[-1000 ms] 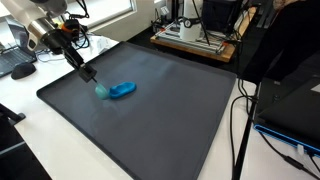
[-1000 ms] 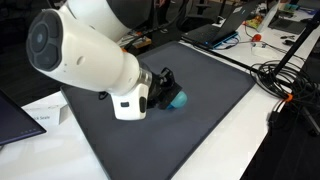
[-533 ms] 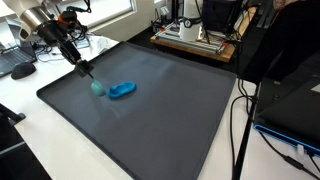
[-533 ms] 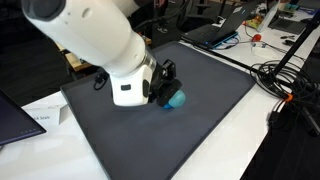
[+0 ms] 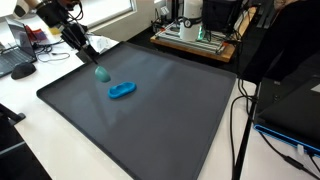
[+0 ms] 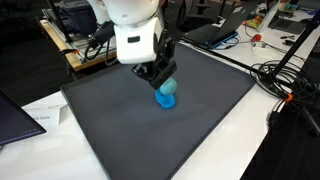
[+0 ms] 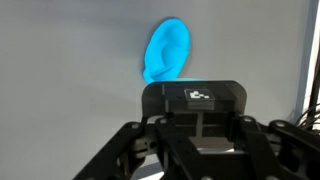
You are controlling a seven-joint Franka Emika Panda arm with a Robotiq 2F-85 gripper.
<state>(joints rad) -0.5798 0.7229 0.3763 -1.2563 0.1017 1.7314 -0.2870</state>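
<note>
Holds a small teal piece [image 5: 100, 73] in the narrowly closed gripper [image 5: 93, 62], up in the air over the far-left part of the dark mat [image 5: 150, 130]. Was already held above that mat a second ago, just beside the left end of the blue object [image 5: 122, 90]. Hangs apart from it now, higher and a little farther back, as seen in one exterior view. Has climbed with the arm through the last second, jaws clamped the same throughout. Reads as a lift under way with a hold that looks secure: clear of the surface, clear of its neighbour. Left the blue object flat on the mat in the same spot, apparently undisturbed. Gives little in the wrist view: a blue oval beyond the black gripper housing, grey mat behind it, and no telling there where the fingertips meet. Counted: one teal piece, one blue object, one mat, one gripper on one arm. Farther out, a white tabletop [image 5: 30, 130] along some sides of the mat. At its near-left edge in an exterior view, one sheet of paper [image 6: 50, 113] and one dark laptop corner [image 6: 15, 120]. To the right, a tangle of black cables [image 6: 285, 80], too knotted to count. On the far side, one wooden bench [image 5: 195, 45] loaded with equipment.
</note>
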